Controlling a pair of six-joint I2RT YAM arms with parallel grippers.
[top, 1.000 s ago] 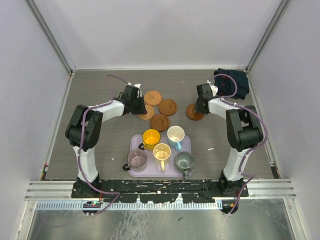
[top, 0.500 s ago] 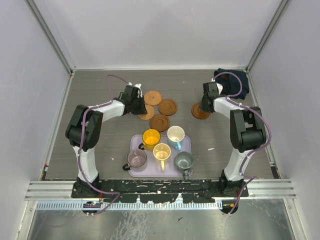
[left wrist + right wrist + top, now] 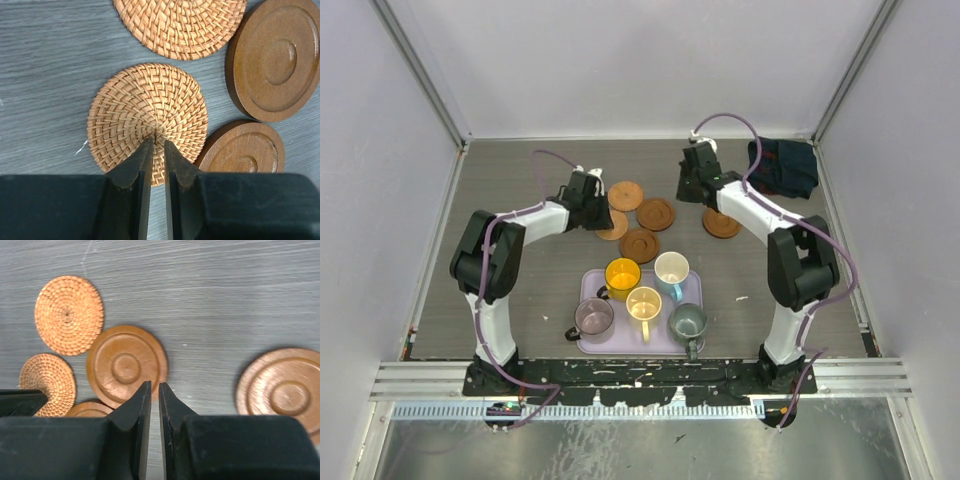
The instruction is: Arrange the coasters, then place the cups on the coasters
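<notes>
Four coasters lie grouped at mid-table: two woven [image 3: 625, 195] [image 3: 616, 228] and two ringed wooden ones [image 3: 655, 213] [image 3: 639, 244]. A fifth wooden coaster [image 3: 722, 222] lies apart to the right. My left gripper [image 3: 603, 215] [image 3: 158, 141] is shut, and its tips sit over the middle of the nearer woven coaster [image 3: 147, 117]. My right gripper [image 3: 688, 196] [image 3: 155, 385] hangs shut and empty over bare table, between a wooden coaster [image 3: 126, 365] and the lone one [image 3: 285, 390]. The cups, yellow [image 3: 622, 273], blue-white [image 3: 672, 268], cream [image 3: 643, 302], purplish [image 3: 592, 316] and grey-green [image 3: 687, 321], stand on the tray.
The lavender tray [image 3: 620, 340] sits near the arm bases. A dark crumpled cloth [image 3: 782, 165] lies at the back right corner. White walls enclose the table on three sides.
The right gripper slid the lone coaster slightly rightwards, left it, and swung left and farther back towards the group. The left arm has stayed put.
</notes>
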